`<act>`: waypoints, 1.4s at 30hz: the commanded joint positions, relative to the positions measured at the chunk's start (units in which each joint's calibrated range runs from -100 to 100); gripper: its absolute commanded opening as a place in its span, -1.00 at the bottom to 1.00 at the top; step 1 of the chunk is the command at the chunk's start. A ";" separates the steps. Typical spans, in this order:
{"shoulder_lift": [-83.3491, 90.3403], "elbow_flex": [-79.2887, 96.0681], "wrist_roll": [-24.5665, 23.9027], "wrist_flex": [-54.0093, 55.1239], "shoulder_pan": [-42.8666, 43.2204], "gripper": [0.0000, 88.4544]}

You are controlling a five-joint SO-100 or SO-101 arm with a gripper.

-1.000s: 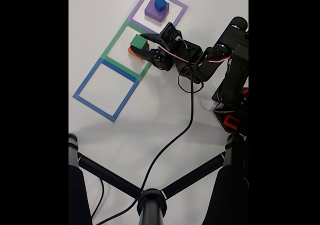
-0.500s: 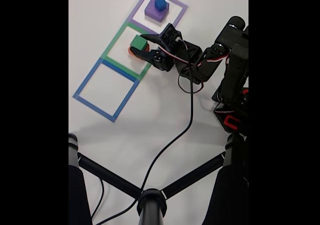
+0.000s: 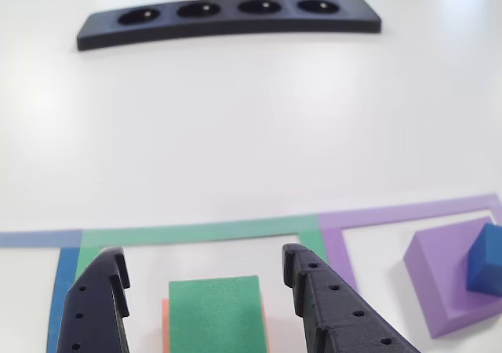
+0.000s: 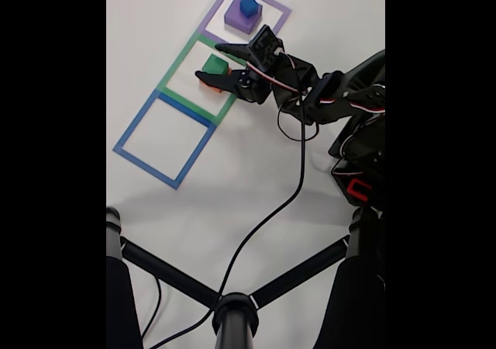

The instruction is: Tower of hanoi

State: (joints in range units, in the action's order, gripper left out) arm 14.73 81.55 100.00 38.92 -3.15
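Note:
The green block (image 3: 216, 314) sits on the salmon-orange block (image 3: 165, 322), which shows as a thin sliver at its left. In the fixed view this pair, green block (image 4: 215, 64) over salmon-orange block (image 4: 210, 85), lies inside the green tape outline. My gripper (image 3: 202, 260) is open, one finger on each side of the green block without touching it. In the fixed view the gripper (image 4: 209, 62) reaches in from the right. The blue cube (image 3: 486, 259) rests on the purple block (image 3: 443, 282), to the right. In the fixed view the blue cube (image 4: 249, 6) tops the purple block (image 4: 237, 20).
A black bar with four round holes (image 3: 227, 20) lies far across the white table. The blue tape outline (image 4: 128, 136) holds nothing. A black cable (image 4: 287, 202) trails from the arm toward a black stand (image 4: 232, 310) at the bottom. The arm's base (image 4: 360, 171) stands at the right.
The arm has lifted and folded back a little. The fingers have spread wider and still straddle the green block. The blocks have not moved.

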 commanded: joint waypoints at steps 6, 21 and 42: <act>30.46 -16.90 0.00 -56.53 -1.61 -0.86; 36.95 -66.51 0.00 -120.55 -7.64 -1.00; 47.77 -43.98 0.00 -105.01 -22.28 -0.67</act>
State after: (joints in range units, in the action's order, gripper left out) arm 59.81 29.68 100.00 -74.80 -24.11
